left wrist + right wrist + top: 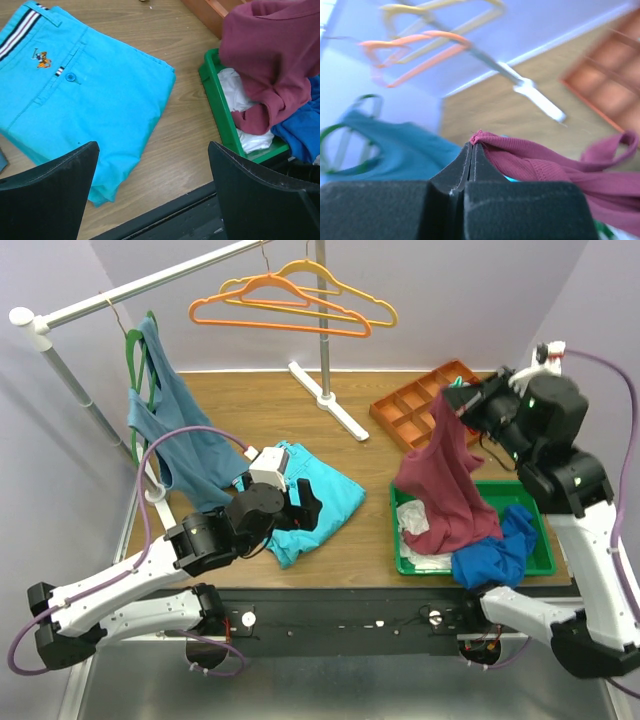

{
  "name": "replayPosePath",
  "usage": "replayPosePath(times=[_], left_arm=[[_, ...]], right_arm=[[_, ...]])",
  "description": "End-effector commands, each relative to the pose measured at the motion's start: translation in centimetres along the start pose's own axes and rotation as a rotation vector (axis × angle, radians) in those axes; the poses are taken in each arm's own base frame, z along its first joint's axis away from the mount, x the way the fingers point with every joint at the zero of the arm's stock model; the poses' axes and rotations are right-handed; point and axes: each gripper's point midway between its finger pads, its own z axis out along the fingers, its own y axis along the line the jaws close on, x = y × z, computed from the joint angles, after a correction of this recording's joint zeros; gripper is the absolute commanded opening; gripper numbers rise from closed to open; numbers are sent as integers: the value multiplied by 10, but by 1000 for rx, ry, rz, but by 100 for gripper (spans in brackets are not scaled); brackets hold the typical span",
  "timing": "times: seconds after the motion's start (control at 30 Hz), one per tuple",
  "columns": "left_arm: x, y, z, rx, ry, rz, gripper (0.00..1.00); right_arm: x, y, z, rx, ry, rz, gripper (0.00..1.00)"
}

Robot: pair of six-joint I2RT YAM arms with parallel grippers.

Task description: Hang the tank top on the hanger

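Observation:
The maroon tank top point(447, 490) hangs from my right gripper point(452, 398), which is shut on a fold of its upper edge point(485, 138) and holds it up above the green bin point(540, 562); its lower end still rests in the bin. It also shows in the left wrist view point(267, 55). The orange hanger point(275, 308) hangs on the rail at the back, in front of a yellow hanger point(330, 285); it shows blurred in the right wrist view point(415, 55). My left gripper point(308, 508) is open and empty above the turquoise folded garment point(80, 95), its fingers point(50, 195) wide apart.
A blue-grey tank top point(180, 420) hangs on a green hanger point(135, 360) at the left of the rail point(140, 285). The rack's post and white foot point(330, 400) stand mid-table. An orange compartment tray point(420, 405) lies behind the bin, which holds white point(415, 520) and blue point(505, 550) clothes.

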Motion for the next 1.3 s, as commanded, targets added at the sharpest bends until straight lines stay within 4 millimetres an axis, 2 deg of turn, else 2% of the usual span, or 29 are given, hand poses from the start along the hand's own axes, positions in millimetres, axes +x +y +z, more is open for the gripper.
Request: replayPosePath(times=[0.0, 0.03, 0.07, 0.13, 0.17, 0.23, 0.3, 0.37, 0.4, 0.47, 0.53, 0.57, 0.6, 0.63, 0.67, 0.7, 0.77, 0.8, 0.83, 0.87, 0.9, 0.93, 0.97, 1.0, 1.03, 1.1, 1.17, 1.23, 1.27], left_arm=[[-42, 6, -17, -55, -119, -47, 99], [-46, 9, -20, -66, -132, -47, 99], [-54, 9, -23, -69, -150, -54, 99], [-62, 13, -28, -91, -174, -53, 99], [-70, 13, -33, -93, -192, -59, 99], [-77, 17, -38, -111, -209, -54, 99], [-90, 20, -45, -125, -248, -65, 99], [-97, 24, -51, -141, -276, -76, 99], [-99, 26, -52, -150, -285, -79, 99], [-101, 30, -51, -173, -298, -91, 99], [-102, 35, -49, -195, -309, -120, 99], [-98, 35, -45, -199, -302, -120, 98], [-94, 35, -41, -198, -295, -124, 98], [-91, 35, -38, -197, -292, -135, 96], [-83, 39, -32, -208, -277, -146, 94], [-77, 39, -27, -209, -262, -152, 93], [-52, 44, -13, -219, -205, -158, 90], [-42, 47, -7, -223, -185, -158, 88], [-33, 43, 0, -193, -160, -168, 88], [-12, 50, 10, -205, -118, -153, 86], [-6, 54, 17, -211, -106, -162, 83], [-4, 52, 25, -193, -103, -180, 82], [11, 50, 36, -180, -46, -173, 80], [22, 54, 45, -177, -14, -169, 76], [18, 53, 54, -160, -24, -194, 74], [30, 49, 73, -142, 41, -188, 72], [34, 49, 91, -161, 67, -166, 71], [19, 39, 102, -148, 52, -167, 71], [23, 40, 112, -158, 75, -143, 71]], right_arm=[[-6, 84, 18, -290, 138, -36, 1], [-24, 108, 10, -357, 112, -32, 1], [-28, 125, 6, -419, 130, -26, 1], [-29, 142, 21, -455, 164, -24, 1], [-46, 168, 5, -547, 153, -15, 1], [-48, 185, 11, -604, 181, 0, 1], [-57, 210, -4, -718, 195, 27, 1], [-58, 222, -1, -765, 216, 60, 1], [-63, 231, -10, -807, 216, 55, 1], [-64, 234, -13, -817, 219, 56, 1], [-44, 222, -2, -782, 264, 60, 1], [-42, 221, -5, -804, 252, 55, 1], [-45, 218, -25, -822, 227, 52, 1], [-6, 187, 2, -734, 306, 75, 1], [-1, 181, 1, -751, 290, 81, 1], [20, 165, 3, -732, 331, 88, 1], [76, 107, 7, -626, 402, 103, 1], [94, 87, 5, -587, 406, 109, 1], [99, 70, -11, -572, 383, 111, 1], [151, 15, 0, -440, 457, 128, 1], [165, -8, 1, -377, 446, 138, 1], [187, -33, -1, -325, 474, 147, 1], [215, -66, -9, -260, 511, 162, 1], [230, -84, -11, -218, 526, 179, 1], [238, -92, -14, -206, 538, 194, 1], [255, -112, -21, -163, 556, 208, 1], [263, -129, -25, -107, 563, 208, 1], [266, -138, -27, -85, 548, 202, 1], [268, -142, -27, -68, 550, 198, 1]])
